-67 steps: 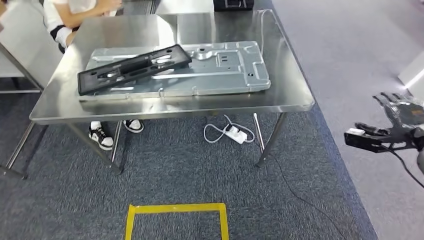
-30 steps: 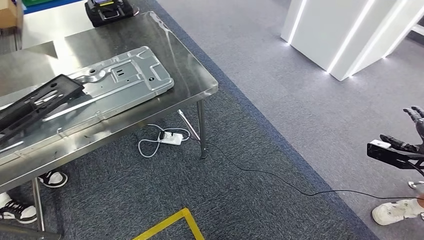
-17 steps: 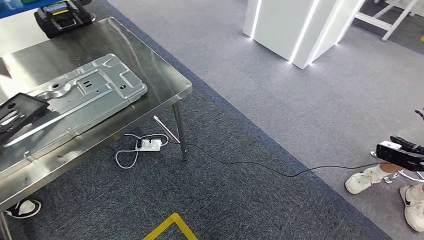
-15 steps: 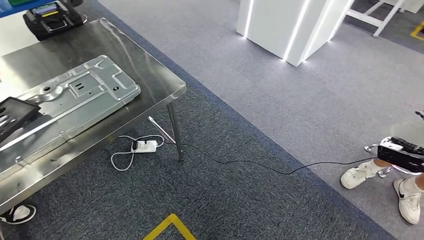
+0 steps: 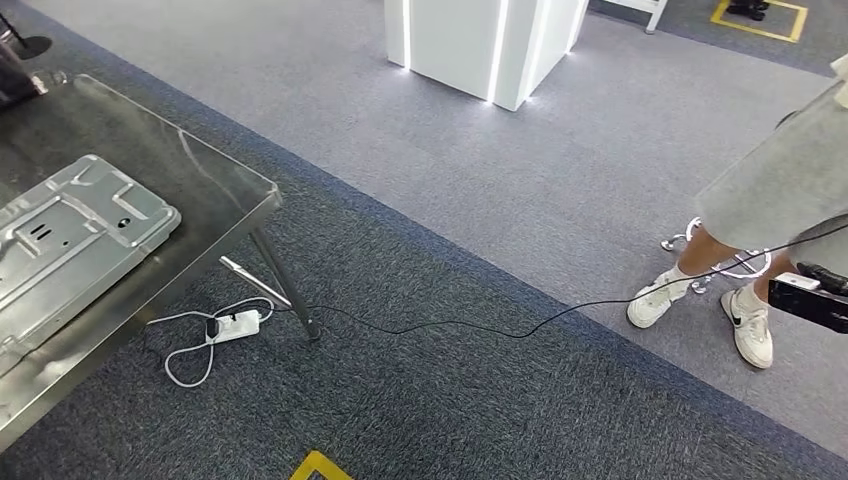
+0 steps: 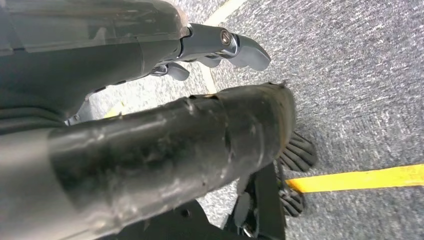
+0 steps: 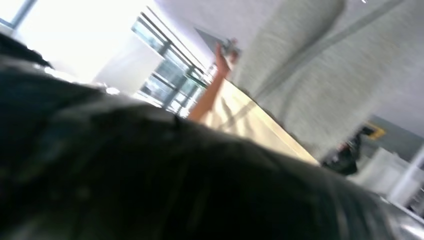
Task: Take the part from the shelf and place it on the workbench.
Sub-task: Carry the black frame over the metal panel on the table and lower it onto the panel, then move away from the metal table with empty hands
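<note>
The steel desk (image 5: 215, 195) sits off to the left, with a pressed grey metal panel (image 5: 70, 235) lying flat on its top, one corner of the panel close to the desk's near edge. Under the desk a white power strip (image 5: 232, 326) lies on the dark carpet with its white lead looped beside it, and a thin black cable (image 5: 500, 330) runs from there across the floor toward the right. A person stands at the right in white trainers (image 5: 752, 325) and a grey garment, feet on the lighter carpet. Behind them, further back, stands a white column (image 5: 480, 40) with lit vertical strips. A bit of yellow floor tape (image 5: 318, 466) shows at the near edge of the floor.

The right robot hand (image 5: 815, 295) pokes in at the far right as a dark shape, just beside the person's shoes; whether its fingers are spread or closed I cannot tell. The left robot hand (image 6: 210, 47) hangs low over grey carpet and a yellow line, its fingers seemingly curled in around nothing, though the view is poor. I cannot tell where the part to be fetched is.
</note>
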{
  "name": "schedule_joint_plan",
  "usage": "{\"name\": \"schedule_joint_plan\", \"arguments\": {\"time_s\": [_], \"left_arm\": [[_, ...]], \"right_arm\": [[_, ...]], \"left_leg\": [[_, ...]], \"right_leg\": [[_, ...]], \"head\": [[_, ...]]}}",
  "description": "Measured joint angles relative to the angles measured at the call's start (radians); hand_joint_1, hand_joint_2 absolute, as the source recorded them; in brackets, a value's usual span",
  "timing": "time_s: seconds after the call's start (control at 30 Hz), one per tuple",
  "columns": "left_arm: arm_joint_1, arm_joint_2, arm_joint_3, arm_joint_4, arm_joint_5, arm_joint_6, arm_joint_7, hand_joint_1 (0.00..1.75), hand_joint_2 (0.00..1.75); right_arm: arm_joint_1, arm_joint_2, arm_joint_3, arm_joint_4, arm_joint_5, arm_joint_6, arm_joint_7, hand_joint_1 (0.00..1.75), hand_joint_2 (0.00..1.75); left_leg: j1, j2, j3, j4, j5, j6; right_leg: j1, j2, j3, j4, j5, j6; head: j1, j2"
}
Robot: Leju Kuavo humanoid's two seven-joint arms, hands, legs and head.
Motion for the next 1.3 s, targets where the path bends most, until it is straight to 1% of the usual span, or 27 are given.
{"name": "schedule_joint_plan", "arguments": {"time_s": [0.07,0.1,0.13,0.2,0.23,0.27,0.33,0.37,0.43,0.5,0.57,0.6,0.67,0.73,0.77,0.8,0.83,0.9,0.93,0.97,1.0,1.03,1.07,1.13,1.2,1.27,1.3], "left_arm": [[0.001,0.001,0.0,0.0,0.002,0.002,0.003,0.0,0.0],[0.001,0.001,0.0,0.0,0.004,0.004,0.005,0.0,0.0],[0.0,0.002,0.0,0.0,0.004,0.005,0.007,0.0,0.0],[-0.004,0.001,0.0,0.0,0.006,0.008,0.009,0.0,0.0],[-0.006,0.001,0.0,0.0,0.008,0.009,0.008,0.0,0.0],[-0.008,0.001,0.0,0.0,0.01,0.009,0.007,0.0,0.0],[-0.006,0.0,0.0,0.0,0.014,0.008,0.004,0.0,0.0],[-0.004,0.0,0.0,0.0,0.015,0.008,0.004,0.0,0.0],[-0.003,0.001,0.0,0.0,0.015,0.008,0.004,0.0,0.0],[-0.003,0.001,0.0,0.0,0.016,0.008,0.004,0.0,0.0],[-0.003,0.001,0.0,0.0,0.016,0.008,0.004,0.0,0.0],[-0.003,0.001,0.0,0.0,0.016,0.008,0.004,0.0,0.0],[-0.004,0.001,0.0,-0.001,0.016,0.006,0.001,0.0,0.0],[-0.006,0.001,0.0,-0.001,0.016,0.006,0.0,0.0,0.0],[-0.007,0.001,0.0,-0.001,0.015,0.007,0.0,0.0,0.0],[-0.008,0.001,0.0,-0.001,0.014,0.008,0.001,0.0,0.0],[-0.008,0.001,0.0,-0.001,0.012,0.009,0.001,0.0,0.0],[-0.004,0.001,0.0,-0.001,0.009,0.009,0.002,0.0,0.0],[-0.003,0.001,-0.001,-0.001,0.008,0.008,0.002,0.0,0.0],[-0.001,0.0,-0.001,-0.001,0.008,0.008,0.002,0.0,0.0],[0.001,0.001,-0.001,-0.001,0.007,0.008,0.002,0.0,0.0],[0.002,0.001,-0.001,-0.001,0.007,0.008,0.002,0.0,0.0],[0.002,0.001,-0.001,-0.001,0.007,0.008,0.001,0.0,0.0],[0.001,0.001,-0.001,-0.001,0.005,0.006,-0.001,0.0,0.0],[-0.001,0.002,-0.001,-0.001,0.002,0.001,-0.006,0.0,0.0],[-0.004,0.002,-0.001,-0.001,-0.002,-0.003,-0.012,0.0,0.0],[-0.005,0.001,-0.001,-0.001,-0.004,-0.004,-0.013,0.0,0.0]], "right_arm": [[-0.016,0.004,0.007,0.015,0.008,-0.007,-0.006,0.0,0.0],[-0.028,0.009,0.013,0.024,0.014,-0.01,-0.01,0.0,0.0],[-0.041,0.014,0.02,0.034,0.02,-0.013,-0.013,0.0,0.0],[-0.062,0.022,0.033,0.053,0.028,-0.017,-0.018,0.0,0.0],[-0.071,0.023,0.039,0.064,0.031,-0.018,-0.019,0.0,0.0],[-0.083,0.025,0.044,0.075,0.032,-0.021,-0.02,0.0,0.0],[-0.103,0.032,0.05,0.094,0.032,-0.03,-0.02,0.0,0.0],[-0.107,0.036,0.051,0.101,0.031,-0.036,-0.02,0.0,0.0],[-0.103,0.046,0.052,0.112,0.029,-0.044,-0.02,0.0,0.0],[-0.099,0.05,0.052,0.117,0.028,-0.046,-0.019,0.0,0.0],[-0.099,0.051,0.052,0.117,0.028,-0.046,-0.019,0.0,0.0],[-0.098,0.053,0.052,0.12,0.028,-0.048,-0.019,0.0,0.0],[-0.097,0.056,0.052,0.129,0.025,-0.057,-0.016,0.0,0.0],[-0.092,0.056,0.051,0.135,0.02,-0.065,-0.014,0.0,0.0],[-0.083,0.055,0.05,0.132,0.018,-0.065,-0.013,0.0,0.0],[-0.071,0.052,0.045,0.125,0.015,-0.066,-0.011,0.0,0.0],[-0.055,0.051,0.037,0.115,0.014,-0.067,-0.008,0.0,0.0],[-0.02,0.052,0.015,0.089,0.012,-0.067,-0.001,0.0,0.0],[-0.004,0.055,0.005,0.079,0.011,-0.067,0.001,0.0,0.0],[0.01,0.058,-0.003,0.071,0.011,-0.067,0.003,0.0,0.0],[0.02,0.059,-0.009,0.066,0.011,-0.066,0.004,0.0,0.0],[0.026,0.06,-0.015,0.061,0.011,-0.066,0.006,0.0,0.0],[0.032,0.06,-0.021,0.056,0.011,-0.066,0.007,0.0,0.0],[0.051,0.062,-0.039,0.04,0.01,-0.064,0.014,0.0,0.0],[0.087,0.069,-0.066,0.011,0.009,-0.058,0.024,0.0,0.0],[0.131,0.074,-0.098,-0.023,0.004,-0.052,0.029,0.0,0.0],[0.153,0.075,-0.114,-0.037,0.001,-0.05,0.03,0.0,0.0]], "left_leg": [[0.0,-0.046,0.045,-0.129,0.077,0.014],[0.0,-0.068,0.064,-0.18,0.097,0.018],[-0.001,-0.083,0.074,-0.209,0.103,0.021],[-0.005,-0.068,0.083,-0.225,0.101,0.024],[-0.005,-0.054,0.089,-0.234,0.107,0.028],[-0.005,-0.04,0.096,-0.244,0.112,0.033],[-0.004,-0.011,0.105,-0.259,0.12,0.041],[-0.006,0.002,0.106,-0.26,0.12,0.043],[-0.007,0.022,0.106,-0.259,0.118,0.045],[-0.007,0.03,0.106,-0.258,0.116,0.044],[-0.007,0.031,0.106,-0.258,0.116,0.044],[-0.007,0.038,0.106,-0.257,0.114,0.043],[-0.011,0.077,0.111,-0.242,0.094,0.027],[-0.014,0.119,0.12,-0.231,0.074,0.007],[-0.011,0.12,0.124,-0.23,0.069,0.001],[-0.009,0.105,0.123,-0.221,0.059,-0.004],[-0.006,0.08,0.113,-0.193,0.039,-0.008],[-0.003,0.023,0.059,-0.077,-0.023,-0.01],[-0.003,0.012,0.023,-0.008,-0.052,-0.009],[-0.003,0.009,-0.007,0.045,-0.066,-0.008],[-0.003,0.008,-0.022,0.066,-0.061,-0.006],[-0.004,0.006,-0.019,0.049,-0.037,-0.003],[-0.004,-0.001,0.001,-0.003,0.002,0.001],[-0.003,-0.047,0.057,-0.14,0.069,0.011],[-0.005,-0.077,0.087,-0.211,0.089,0.017],[-0.009,-0.055,0.095,-0.223,0.091,0.024],[-0.009,-0.042,0.101,-0.233,0.097,0.03]], "right_leg": [[0.001,0.028,-0.002,0.004,0.0,0.002],[0.0,0.042,-0.005,0.005,0.0,0.005],[-0.002,0.055,-0.008,0.005,0.002,0.01],[-0.009,0.082,-0.013,-0.001,0.009,0.026],[-0.012,0.075,-0.015,0.0,0.01,0.032],[-0.012,0.052,-0.021,0.011,0.003,0.036],[-0.01,-0.018,-0.056,0.087,-0.04,0.041],[-0.01,-0.04,-0.085,0.145,-0.07,0.044],[-0.014,-0.053,-0.131,0.242,-0.108,0.05],[-0.016,-0.055,-0.146,0.271,-0.116,0.053],[-0.017,-0.055,-0.146,0.272,-0.115,0.053],[-0.018,-0.058,-0.139,0.258,-0.102,0.055],[-0.013,-0.095,-0.072,0.13,-0.044,0.049],[-0.004,-0.117,-0.013,0.017,-0.001,0.035],[-0.006,-0.105,-0.011,0.015,0.0,0.028],[-0.007,-0.093,-0.009,0.012,0.0,0.022],[-0.009,-0.083,-0.007,0.009,0.001,0.014],[-0.007,-0.061,-0.005,0.006,0.002,0.003],[-0.004,-0.05,-0.006,0.006,0.001,0.0],[-0.001,-0.036,-0.007,0.007,0.001,-0.001],[0.001,-0.022,-0.007,0.008,0.001,-0.002],[0.002,-0.007,-0.007,0.01,0.001,-0.002],[0.003,0.008,-0.007,0.011,0.001,-0.002],[0.002,0.035,-0.008,0.014,0.001,0.001],[0.0,0.059,-0.011,0.013,0.003,0.011],[-0.004,0.083,-0.013,0.007,0.009,0.026],[-0.005,0.076,-0.014,0.007,0.01,0.031]], "head": [[0.0,0.0],[0.0,0.0],[0.001,0.0],[0.0,0.0],[0.0,0.0],[0.001,0.0],[0.002,0.0],[0.002,0.0],[0.002,0.0],[0.002,0.0],[0.002,0.0],[0.002,0.0],[0.001,0.0],[0.001,0.0],[0.001,0.0],[0.0,0.0],[0.0,0.0],[-0.001,0.0],[-0.001,0.0],[-0.001,0.0],[-0.001,0.0],[-0.001,0.0],[-0.001,0.0],[0.0,0.0],[0.0,0.0],[0.0,0.0],[0.0,0.0]]}}
